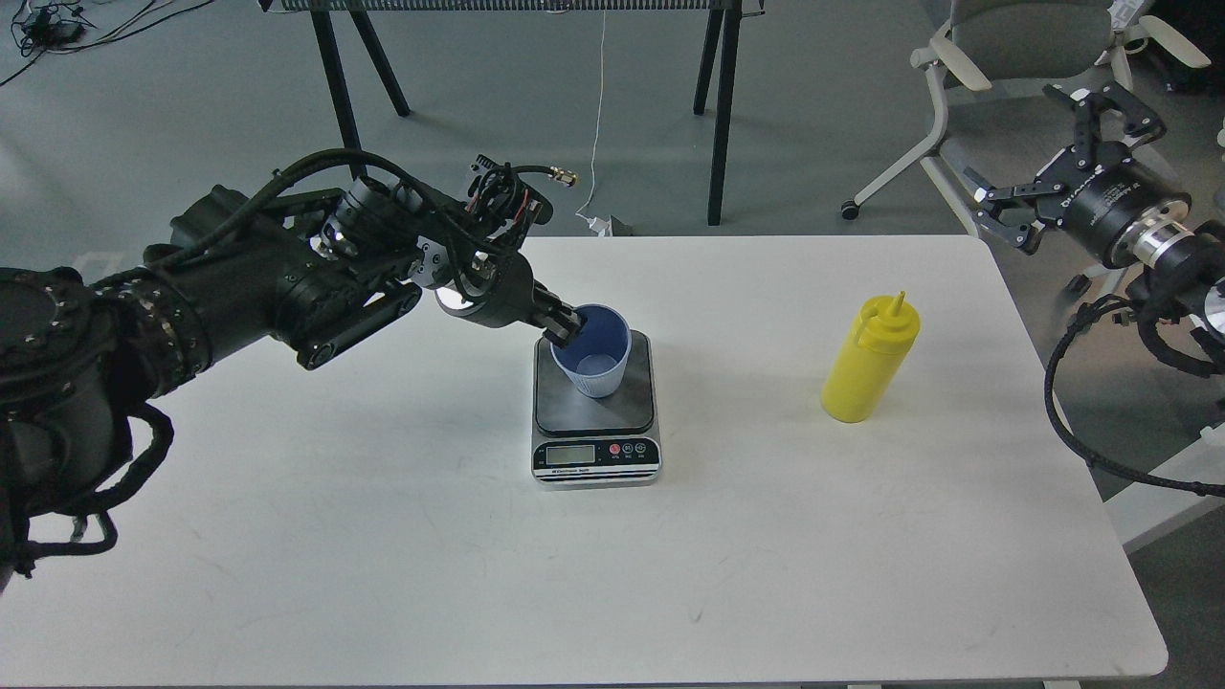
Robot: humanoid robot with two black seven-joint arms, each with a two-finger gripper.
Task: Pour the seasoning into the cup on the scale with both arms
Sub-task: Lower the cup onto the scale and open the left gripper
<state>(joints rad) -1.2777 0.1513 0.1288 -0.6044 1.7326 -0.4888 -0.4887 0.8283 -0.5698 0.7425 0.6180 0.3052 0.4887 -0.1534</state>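
Observation:
The light-blue ribbed cup point(597, 359) stands nearly upright on the dark plate of the scale point(595, 410) at the table's middle. My left gripper point(564, 328) is shut on the cup's left rim, one finger inside the cup and one outside. The yellow seasoning bottle point(869, 359) stands upright on the table to the right of the scale, nozzle up. My right gripper point(1048, 144) is open and empty, held high beyond the table's back right corner, well away from the bottle.
The white table point(383, 536) runs to a right edge near the bottle. A grey office chair point(1024, 48) stands behind the right arm. Black table legs point(723, 105) and a hanging white cable point(599, 115) are on the floor behind.

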